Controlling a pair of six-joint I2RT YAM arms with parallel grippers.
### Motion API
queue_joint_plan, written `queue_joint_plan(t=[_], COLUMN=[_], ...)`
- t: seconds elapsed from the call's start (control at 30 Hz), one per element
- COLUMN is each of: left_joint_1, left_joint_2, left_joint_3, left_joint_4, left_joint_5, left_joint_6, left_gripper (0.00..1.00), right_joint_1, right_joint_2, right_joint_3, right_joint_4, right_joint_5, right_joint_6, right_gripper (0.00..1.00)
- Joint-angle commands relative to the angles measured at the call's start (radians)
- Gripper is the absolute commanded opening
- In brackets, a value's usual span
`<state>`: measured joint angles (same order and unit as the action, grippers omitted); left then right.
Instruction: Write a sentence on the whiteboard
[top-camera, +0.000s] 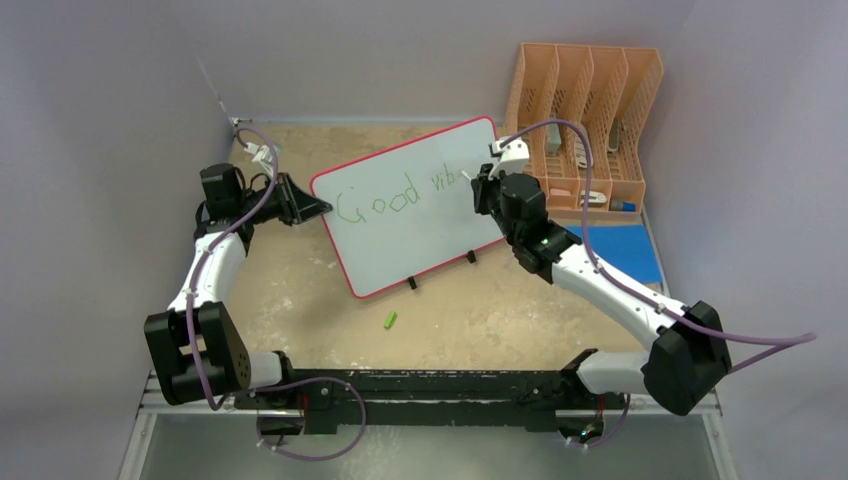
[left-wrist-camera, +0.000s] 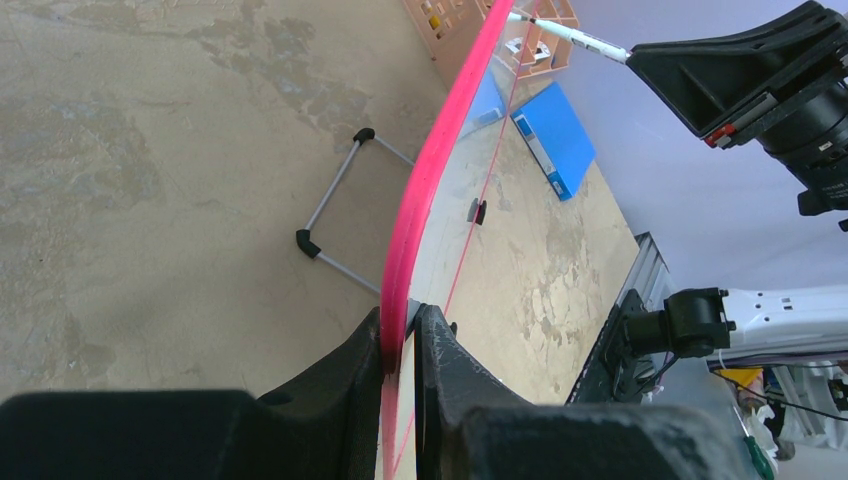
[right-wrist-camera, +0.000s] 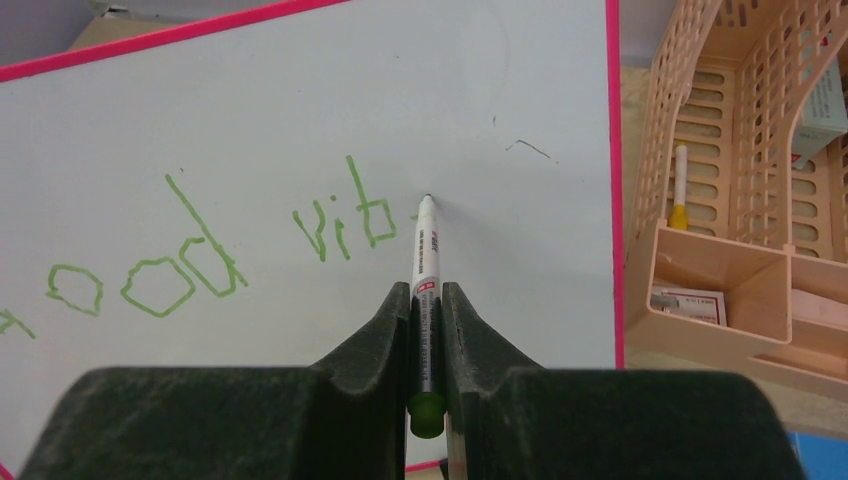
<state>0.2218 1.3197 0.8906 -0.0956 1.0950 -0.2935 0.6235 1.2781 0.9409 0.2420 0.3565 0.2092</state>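
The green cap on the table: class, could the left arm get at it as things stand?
Probably not: the left arm has its jaws shut on the whiteboard, though nothing covers the green cap.

Top cam sits high at the near side, looking down over the whole table (top-camera: 300, 290). Both wrist cams hug the whiteboard (right-wrist-camera: 300, 120): left edge-on, right face-on.

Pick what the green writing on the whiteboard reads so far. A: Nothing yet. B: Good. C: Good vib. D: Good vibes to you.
C: the green letters on the whiteboard end at "vib", with the tip of the marker in the right gripper just right of the b.
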Motion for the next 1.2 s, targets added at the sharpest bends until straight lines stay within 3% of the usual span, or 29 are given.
queue_joint_plan(t=[0.0,0.33,1.17], left_joint_1=[-0.015,-0.015,-0.015], left_joint_2=[-0.007,-0.005,-0.005], left_joint_3=[0.014,0.015,0.015], left_joint_4=[-0.027,-0.026,-0.025], left_joint_5=[-0.052,-0.051,-0.053], left_joint_6=[0.033,0.033,0.031], left_gripper=[0.00,0.00,0.00], right_joint_1=[-0.005,-0.005,-0.005], right_joint_2=[0.005,0.019,-0.028], right_joint_3=[0.059,0.068,0.029], right_joint_4=[0.052,0.047,0.011], right_joint_5=[0.014,-0.056,-0.036], right_joint_6=[-0.003,-0.015,0.016], right_gripper=[0.00,0.00,0.00])
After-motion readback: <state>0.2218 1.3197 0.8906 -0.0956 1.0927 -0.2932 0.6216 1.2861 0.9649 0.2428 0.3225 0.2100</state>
